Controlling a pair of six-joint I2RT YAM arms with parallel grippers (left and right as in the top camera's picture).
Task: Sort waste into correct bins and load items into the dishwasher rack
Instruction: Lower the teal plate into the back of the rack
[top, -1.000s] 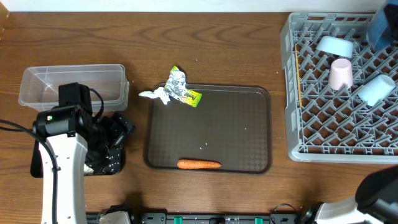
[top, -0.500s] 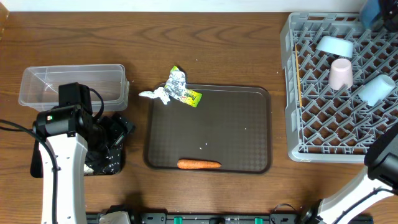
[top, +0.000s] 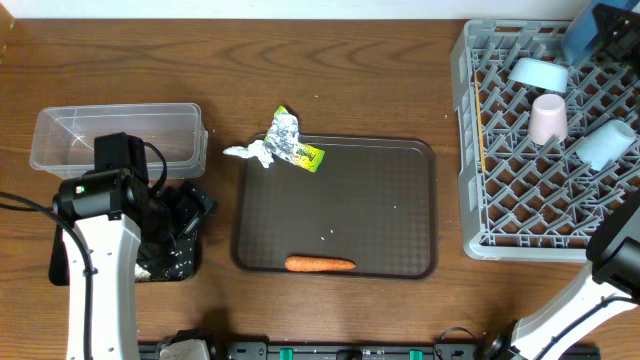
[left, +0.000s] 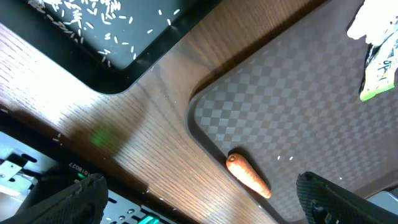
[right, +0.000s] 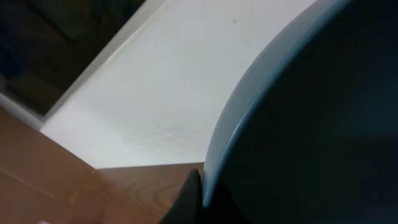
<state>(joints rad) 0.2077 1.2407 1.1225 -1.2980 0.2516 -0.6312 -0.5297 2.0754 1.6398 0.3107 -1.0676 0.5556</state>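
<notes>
The large dark blue bowl (top: 598, 32) hangs over the far right corner of the grey dishwasher rack (top: 468, 150), and my right gripper (right: 200, 190) is shut on its rim (right: 298, 124). In the rack lie a small pale blue bowl (top: 538, 72), a whitish-pink cup (top: 548, 118) and a pale blue cup (top: 605, 146). My left gripper (top: 183, 218) (left: 205, 208) stands open above the black tray (top: 182, 262) that holds rice (left: 93, 9). An orange carrot (top: 320, 265) (left: 247, 175) lies on the brown serving tray's front edge. Foil (top: 285, 130), white paper (top: 245, 152) and a yellow-green wrapper (top: 306, 155) sit at its far left corner.
A clear plastic tub (top: 115, 138) stands behind the black tray at the left. The brown serving tray (top: 335, 205) takes up the table's middle. My right arm (top: 612, 265) rises at the lower right, in front of the rack.
The dark blue bowl has shifted a little leftward over the rack's far corner, and the right arm has come further into view at the lower right. The left arm has stayed still.
</notes>
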